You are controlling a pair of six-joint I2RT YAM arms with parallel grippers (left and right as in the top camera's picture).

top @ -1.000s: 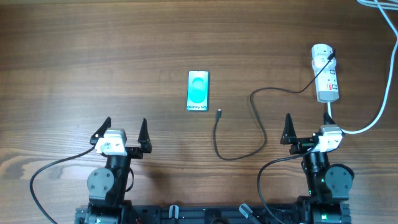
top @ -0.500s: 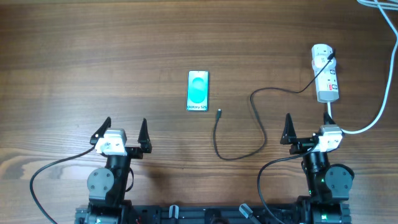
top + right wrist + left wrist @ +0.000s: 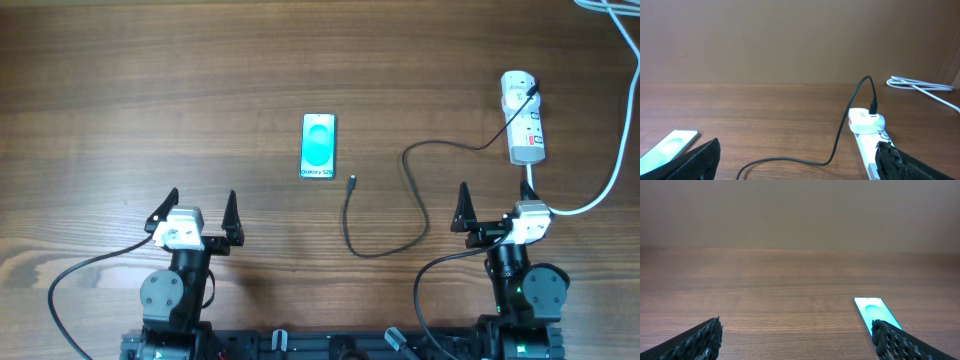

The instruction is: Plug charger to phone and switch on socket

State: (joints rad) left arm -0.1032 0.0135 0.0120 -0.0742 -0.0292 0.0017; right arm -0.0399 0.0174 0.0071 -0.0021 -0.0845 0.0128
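Plainly, phone [image 3: 318, 146] glows cyan, lying flat

Two grippers: the left gripper [image 3: 201, 197] and the right gripper [image 3: 496, 204]. One phone [image 3: 318, 146], ahead of the left gripper and off to its right. One charger [image 3: 352, 181], a single thin black cable. One socket [image 3: 523, 125], ahead of the right gripper, with one thick white cord [image 3: 590, 205]. One worktop [image 3: 150, 80].
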